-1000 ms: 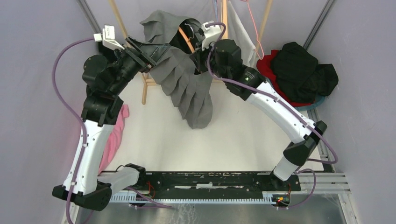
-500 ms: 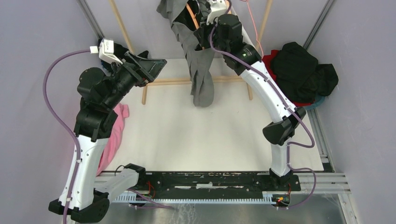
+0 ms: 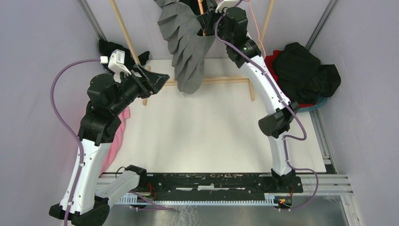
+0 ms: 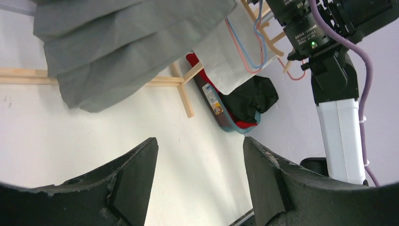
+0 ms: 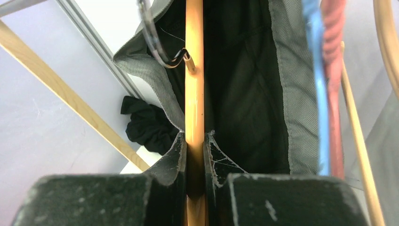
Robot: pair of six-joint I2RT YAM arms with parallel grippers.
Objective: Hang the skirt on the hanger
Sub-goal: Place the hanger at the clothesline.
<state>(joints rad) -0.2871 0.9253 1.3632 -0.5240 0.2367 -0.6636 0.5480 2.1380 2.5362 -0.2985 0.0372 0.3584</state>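
The grey pleated skirt (image 3: pixel 186 42) hangs from an orange wooden hanger (image 5: pixel 194 84) at the top of the overhead view, its hem over the rack's low crossbar. My right gripper (image 5: pixel 194 141) is shut on the hanger's bar, with the skirt's waistband (image 5: pixel 146 75) draped round it and the metal hook (image 5: pixel 160 52) just above. My left gripper (image 4: pixel 200 155) is open and empty, off to the left and below the skirt (image 4: pixel 117 47), which fills the top of its view.
A wooden rack (image 3: pixel 214 81) stands at the back, with blue and pink hangers (image 5: pixel 324 70) on it. A bin of black and red clothes (image 3: pixel 306 73) sits at the right. A pink garment (image 3: pixel 117 136) lies by the left arm; a black cloth (image 3: pixel 110 47) lies behind it.
My right arm has lifted the hanger and skirt up and back toward the rack. My left gripper has stayed open and moved down.
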